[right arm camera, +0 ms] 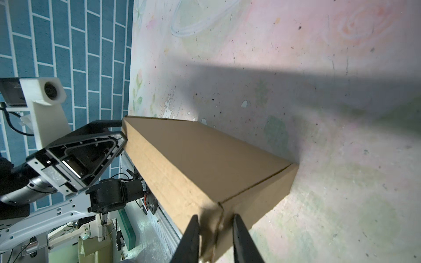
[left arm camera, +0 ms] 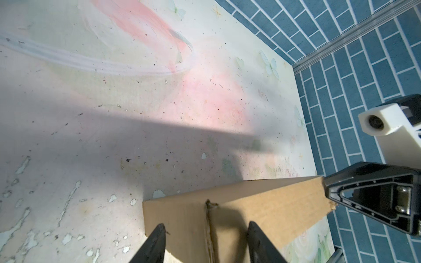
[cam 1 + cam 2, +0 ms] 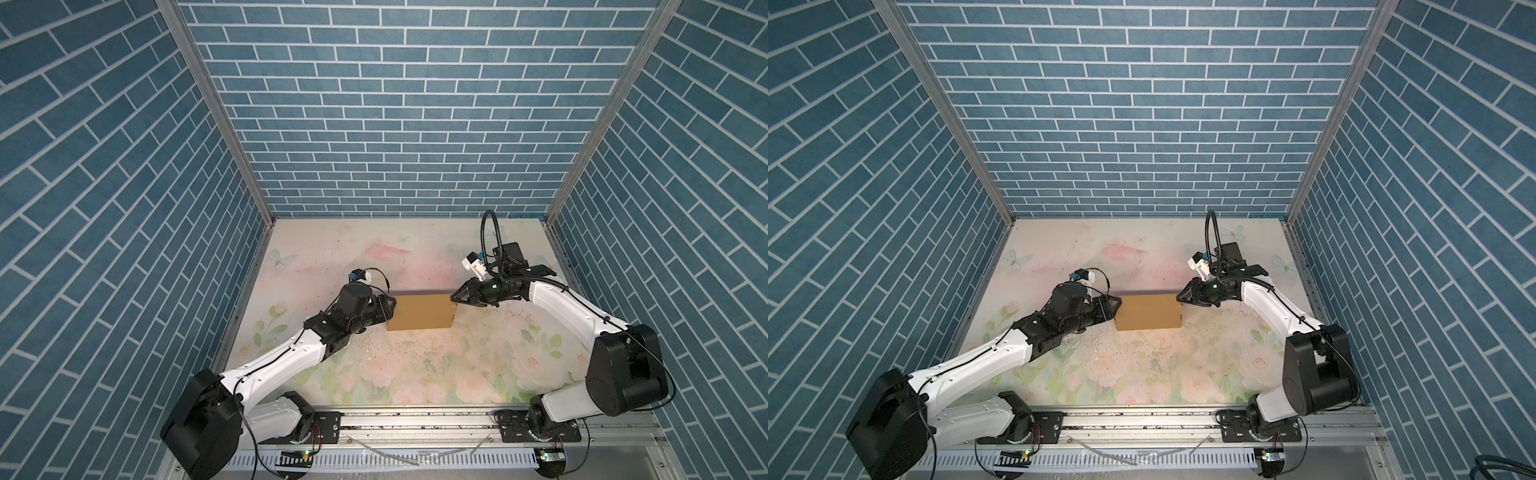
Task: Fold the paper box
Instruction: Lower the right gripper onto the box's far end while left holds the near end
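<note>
The box (image 3: 422,311) lies flat and closed on my flowery, chipped table (image 3: 353,249). Blue brick walls (image 3: 395,124) stand behind and beside it. My left claw (image 3: 392,308) is spread wide at the box's left end. My right claw (image 3: 454,298) is parted a little at its far right corner.

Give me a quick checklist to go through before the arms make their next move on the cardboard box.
1. Box folded shut, no flap sticking up in both top views: ok.
2. Box resting on the table, not lifted: ok.
3. Left gripper at one end of the box, jaws apart: ok.
4. Right gripper at the opposite end's corner, jaws apart: ok.
5. Fingers touching the cardboard or just short of it: cannot tell.
6. End seam flush; its edge looks ragged in the left wrist view: cannot tell.
</note>
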Controlling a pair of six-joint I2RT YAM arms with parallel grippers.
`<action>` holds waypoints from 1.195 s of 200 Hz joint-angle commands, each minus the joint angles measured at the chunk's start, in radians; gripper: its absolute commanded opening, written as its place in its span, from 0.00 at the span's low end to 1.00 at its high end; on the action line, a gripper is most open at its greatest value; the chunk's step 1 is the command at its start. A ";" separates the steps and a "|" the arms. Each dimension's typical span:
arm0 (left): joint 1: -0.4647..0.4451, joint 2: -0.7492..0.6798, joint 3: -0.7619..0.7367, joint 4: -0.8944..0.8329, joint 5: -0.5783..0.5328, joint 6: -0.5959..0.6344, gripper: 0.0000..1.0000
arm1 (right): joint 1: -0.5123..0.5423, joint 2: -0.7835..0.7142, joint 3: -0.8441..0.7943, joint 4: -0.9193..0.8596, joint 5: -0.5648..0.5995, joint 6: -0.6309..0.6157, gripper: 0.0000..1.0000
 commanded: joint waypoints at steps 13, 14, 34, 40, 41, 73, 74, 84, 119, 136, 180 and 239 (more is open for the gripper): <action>0.009 0.062 -0.026 -0.193 -0.009 0.056 0.57 | 0.009 -0.046 -0.025 -0.047 0.002 0.018 0.33; 0.009 0.063 -0.025 -0.193 -0.008 0.057 0.57 | 0.009 -0.046 -0.024 -0.047 0.002 0.019 0.33; 0.008 0.071 -0.012 -0.198 -0.002 0.065 0.58 | 0.009 -0.048 -0.009 -0.044 0.007 0.027 0.35; 0.008 0.071 -0.007 -0.201 0.000 0.068 0.58 | 0.009 -0.050 -0.005 -0.041 0.006 0.030 0.35; 0.009 0.071 -0.007 -0.202 0.000 0.068 0.58 | 0.009 -0.050 -0.005 -0.040 0.006 0.031 0.35; 0.009 0.072 0.015 -0.223 0.001 0.083 0.58 | 0.010 -0.057 0.001 -0.031 0.007 0.039 0.36; 0.008 0.072 0.015 -0.223 0.001 0.084 0.57 | 0.009 -0.058 0.002 -0.031 0.008 0.039 0.36; 0.009 0.071 0.015 -0.223 0.003 0.086 0.58 | 0.009 -0.057 0.006 -0.031 0.010 0.039 0.36; 0.009 0.065 0.008 -0.222 0.002 0.082 0.58 | 0.009 -0.044 0.013 -0.002 0.006 0.062 0.35; 0.009 0.065 0.006 -0.223 0.003 0.080 0.57 | 0.009 -0.035 0.009 0.013 0.002 0.074 0.34; 0.009 0.057 -0.004 -0.226 0.003 0.076 0.57 | 0.004 -0.025 -0.026 0.030 0.008 0.071 0.29; 0.008 0.043 -0.028 -0.229 0.000 0.071 0.57 | 0.001 -0.014 -0.102 0.064 0.001 0.074 0.25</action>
